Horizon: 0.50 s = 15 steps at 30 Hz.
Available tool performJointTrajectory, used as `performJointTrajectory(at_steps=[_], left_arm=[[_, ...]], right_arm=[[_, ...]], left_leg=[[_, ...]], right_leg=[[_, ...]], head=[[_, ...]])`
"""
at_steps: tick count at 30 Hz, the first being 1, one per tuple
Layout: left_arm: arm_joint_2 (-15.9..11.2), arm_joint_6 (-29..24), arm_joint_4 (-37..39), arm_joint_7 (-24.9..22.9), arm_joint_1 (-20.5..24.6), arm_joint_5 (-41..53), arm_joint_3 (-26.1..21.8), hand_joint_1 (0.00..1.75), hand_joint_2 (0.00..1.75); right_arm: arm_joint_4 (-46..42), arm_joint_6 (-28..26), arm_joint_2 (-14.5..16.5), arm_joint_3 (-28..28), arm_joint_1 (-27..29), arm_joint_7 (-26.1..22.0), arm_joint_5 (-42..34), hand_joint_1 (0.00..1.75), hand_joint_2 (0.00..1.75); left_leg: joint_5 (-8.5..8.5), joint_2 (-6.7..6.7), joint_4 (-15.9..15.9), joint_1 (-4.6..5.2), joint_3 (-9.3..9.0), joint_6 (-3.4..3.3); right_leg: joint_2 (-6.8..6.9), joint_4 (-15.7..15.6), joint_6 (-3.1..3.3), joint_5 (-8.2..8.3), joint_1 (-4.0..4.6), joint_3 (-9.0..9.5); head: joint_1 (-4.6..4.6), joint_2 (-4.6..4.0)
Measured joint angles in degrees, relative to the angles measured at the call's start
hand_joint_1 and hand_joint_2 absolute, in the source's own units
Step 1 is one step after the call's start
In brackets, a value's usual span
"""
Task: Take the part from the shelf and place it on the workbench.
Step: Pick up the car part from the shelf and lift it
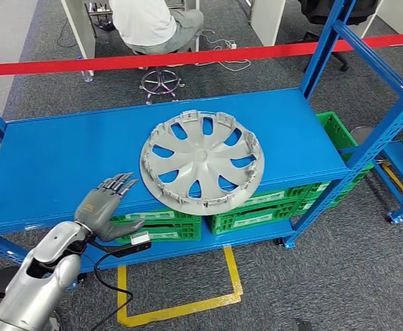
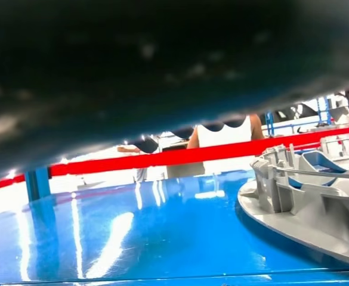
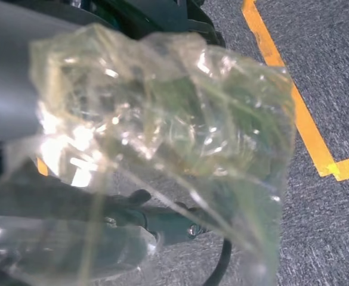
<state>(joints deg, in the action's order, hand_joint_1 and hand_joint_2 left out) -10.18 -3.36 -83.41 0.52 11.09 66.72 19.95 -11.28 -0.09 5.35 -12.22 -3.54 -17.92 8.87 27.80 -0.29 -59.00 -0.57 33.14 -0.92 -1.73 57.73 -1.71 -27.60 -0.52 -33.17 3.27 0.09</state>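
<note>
The part is a grey hubcap [image 1: 202, 161] lying flat on the blue shelf [image 1: 64, 152], its rim overhanging the front edge. My left hand [image 1: 105, 205] hovers at the shelf's front edge, just left of the hubcap and apart from it, fingers stretched forward and holding nothing. The left wrist view looks low across the shelf top, with the hubcap [image 2: 307, 202] close ahead on one side. My right hand [image 3: 10, 77] hangs above the carpet. Crinkled clear plastic film [image 3: 186, 119] hides its fingers.
Green crates [image 1: 261, 207] sit on the lower shelf level. Blue uprights [image 1: 365, 152] rise at the right. A red barrier tape [image 1: 189, 56] runs behind the shelf, with a seated person [image 1: 147, 24] beyond it. Yellow floor lines [image 1: 230, 276] mark the carpet in front.
</note>
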Motion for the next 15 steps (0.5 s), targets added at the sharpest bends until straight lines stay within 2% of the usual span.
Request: performJointTrajectory(at_steps=[10, 13, 15], left_arm=[[0.2, -1.6, 0.0, 0.1, 0.0, 1.4, 0.9, 0.00, 0.00], [0.4, -2.0, -0.2, 0.1, 0.0, 1.9, 1.1, 0.00, 0.00], [0.7, -2.4, -0.4, 0.1, 0.0, 2.2, 1.2, 0.00, 0.00]], right_arm=[[0.0, 0.0, 0.0, 0.0, 0.0, 0.2, 0.2, 0.00, 0.00], [0.0, 0.0, 0.1, 0.0, 0.0, 0.3, 0.3, 0.00, 0.00], [0.0, -0.1, 0.1, 0.0, 0.0, 0.3, 0.3, 0.00, 0.00]], left_leg=[[0.06, -0.01, -0.1, 0.50, 0.02, -0.19], [-0.18, 0.21, 0.2, 0.50, -0.12, -0.68], [-0.50, 0.76, 0.9, 0.12, -0.44, -1.21]], right_leg=[[0.00, -0.1, -0.31, 0.15, -0.42, 0.02], [-0.17, -0.3, -0.74, 0.21, -0.62, -0.06], [0.14, 1.5, -1.04, -1.03, -0.54, -1.08]], head=[[0.01, 0.00], [0.03, 0.00], [-0.21, 0.00]])
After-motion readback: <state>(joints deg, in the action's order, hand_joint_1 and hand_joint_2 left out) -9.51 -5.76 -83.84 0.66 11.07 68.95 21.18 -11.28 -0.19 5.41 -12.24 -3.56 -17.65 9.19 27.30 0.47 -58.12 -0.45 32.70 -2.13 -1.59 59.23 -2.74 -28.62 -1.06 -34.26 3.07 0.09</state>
